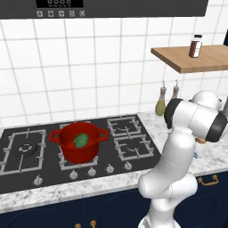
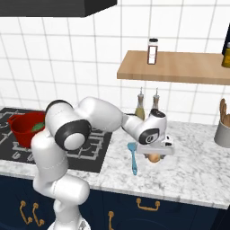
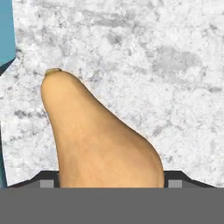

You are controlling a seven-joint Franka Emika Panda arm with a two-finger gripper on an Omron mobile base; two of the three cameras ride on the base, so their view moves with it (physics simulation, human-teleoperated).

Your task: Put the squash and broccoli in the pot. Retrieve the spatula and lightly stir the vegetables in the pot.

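The tan squash (image 3: 100,140) lies on the marble counter, its narrow stem end pointing away from the hand. My gripper (image 3: 111,181) is down over its fat end, and both dark fingertips press against its sides. From the right base view, the gripper (image 2: 155,156) sits low on the counter over the squash (image 2: 154,158). Just left of it lies the light-blue spatula (image 2: 132,157), whose edge shows as a blue strip (image 3: 5,35). The red pot (image 1: 80,153) stands on the stove with the broccoli (image 1: 80,140) inside it.
Two oil bottles (image 2: 140,108) stand against the tiled wall behind the gripper. A wooden shelf (image 2: 179,67) with a spice jar (image 2: 153,50) hangs above. A grey utensil holder (image 2: 222,132) is at the far right. The black stove (image 1: 26,151) lies left of the counter.
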